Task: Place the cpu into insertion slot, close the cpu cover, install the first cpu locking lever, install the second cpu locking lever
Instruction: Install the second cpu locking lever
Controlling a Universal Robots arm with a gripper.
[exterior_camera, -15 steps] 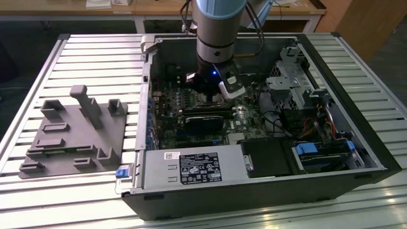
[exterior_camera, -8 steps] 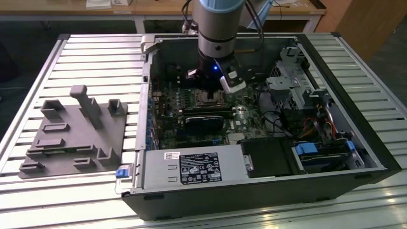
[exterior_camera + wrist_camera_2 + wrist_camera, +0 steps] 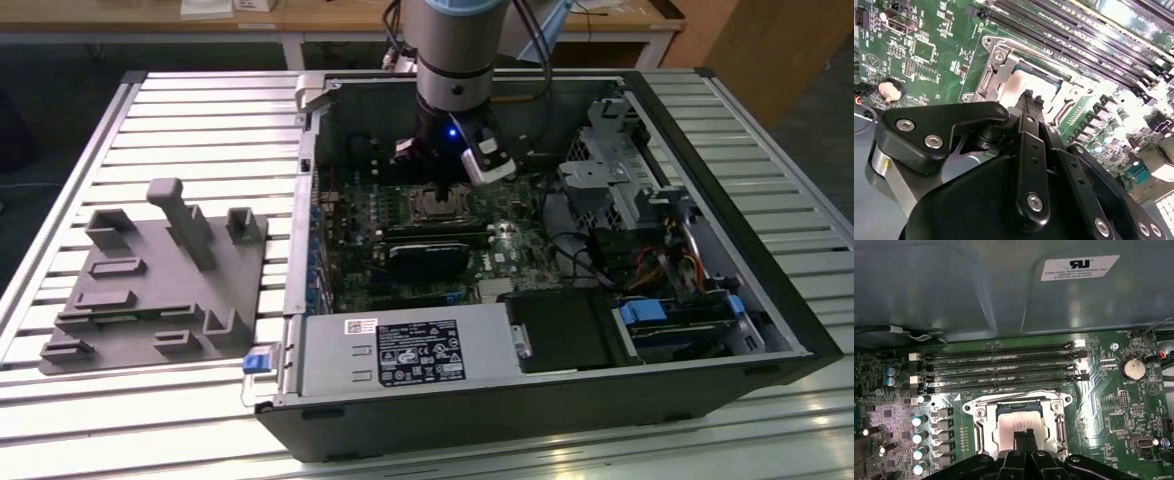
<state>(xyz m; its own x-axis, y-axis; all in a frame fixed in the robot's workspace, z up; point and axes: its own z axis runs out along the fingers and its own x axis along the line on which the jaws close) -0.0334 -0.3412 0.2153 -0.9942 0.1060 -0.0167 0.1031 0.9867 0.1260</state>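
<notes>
We see the hand [image 3: 1024, 436] directly above the socket, fingertips pressed together, nothing pinched that we can make out. The cpu [image 3: 1019, 424] lies flat in the socket on the motherboard [image 3: 1114, 410], right under the tips. The cpu cover [image 3: 985, 427] frames it, apparently down.

One open black computer case [image 3: 534, 400] lies on one slatted metal bench [image 3: 174, 120], with one grey moulded fixture tray [image 3: 147, 290] beside it. Inside is one green motherboard [image 3: 1134, 405] carrying several long black memory slots [image 3: 999, 365], one round silver coin battery [image 3: 1132, 369], one square silvery-grey cpu [image 3: 1021, 422] and one thin silvery metal cpu cover [image 3: 979, 412]. One black two-fingered tool [image 3: 1024, 437] hangs above.
</notes>
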